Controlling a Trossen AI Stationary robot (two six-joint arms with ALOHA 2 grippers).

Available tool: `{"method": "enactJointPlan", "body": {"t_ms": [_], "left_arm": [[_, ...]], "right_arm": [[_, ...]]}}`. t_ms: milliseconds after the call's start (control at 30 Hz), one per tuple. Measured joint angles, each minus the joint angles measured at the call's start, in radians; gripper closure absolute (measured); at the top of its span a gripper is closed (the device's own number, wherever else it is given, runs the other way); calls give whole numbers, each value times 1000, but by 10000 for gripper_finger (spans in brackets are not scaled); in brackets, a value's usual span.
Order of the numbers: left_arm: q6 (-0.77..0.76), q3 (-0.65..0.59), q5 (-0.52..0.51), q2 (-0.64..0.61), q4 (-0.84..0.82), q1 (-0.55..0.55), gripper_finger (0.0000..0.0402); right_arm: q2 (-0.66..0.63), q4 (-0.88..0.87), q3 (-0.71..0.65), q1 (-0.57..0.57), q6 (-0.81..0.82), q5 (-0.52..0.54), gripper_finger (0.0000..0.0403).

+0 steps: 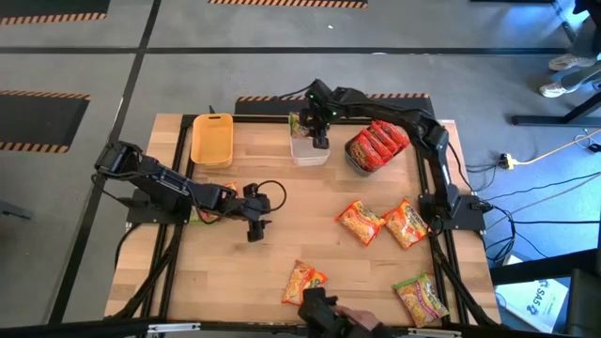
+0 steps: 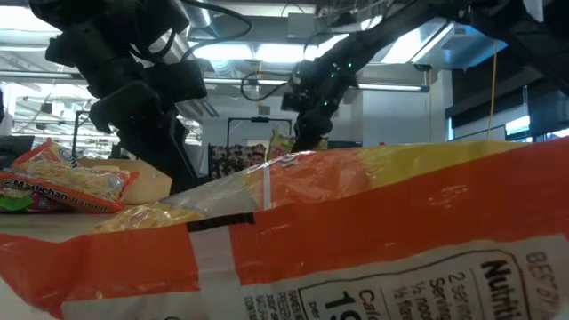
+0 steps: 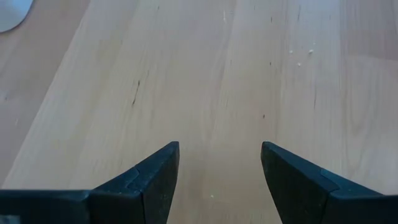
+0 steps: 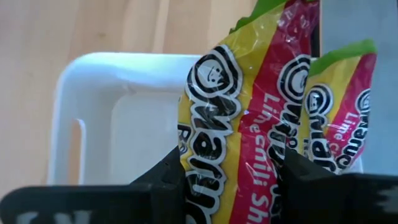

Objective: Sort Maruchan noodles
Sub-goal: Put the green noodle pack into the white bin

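My right gripper (image 4: 233,186) is shut on a green, yellow and red Maruchan packet (image 4: 249,93) above the white bin (image 1: 310,152) at the table's far side. A second packet of the same kind (image 4: 339,106) shows just beyond it at the bin's edge. Red packets fill the dark grey bin (image 1: 376,145). Orange packets (image 1: 360,222) (image 1: 406,223) (image 1: 303,282) and a green one (image 1: 421,299) lie flat on the wood. My left gripper (image 1: 255,225) hangs open over bare wood at centre left, with nothing between its fingers (image 3: 155,180). My right gripper pinches the packet near one end (image 4: 230,168) between its two fingers, one on each long side. The fingers slant down from above and lie across the packet. The rest of the packet sticks out past the fingertips, lifted clear over the white bin's hollow.
An empty yellow bin (image 1: 211,139) stands at the far left of the table. One orange packet (image 2: 356,231) lies right in front of the low camera and blocks most of that view. A dark object (image 1: 324,314) sits at the near edge.
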Motion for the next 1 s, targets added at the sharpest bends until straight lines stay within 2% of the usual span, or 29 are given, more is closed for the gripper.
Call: {"method": "enactJointPlan", "body": {"t_ms": [400,767,900,1000], "left_arm": [[-1,0,0,0,27,0,179],[4,0,0,0,28,0,179],[2,0,-1,1,28,0,179],[-16,0,-1,1,28,0,179]], "right_arm": [[68,9,0,2,27,72,277],[64,-6,12,7,30,152,184],[56,-54,78,14,59,216,172],[54,-97,112,24,78,224,171]]}}
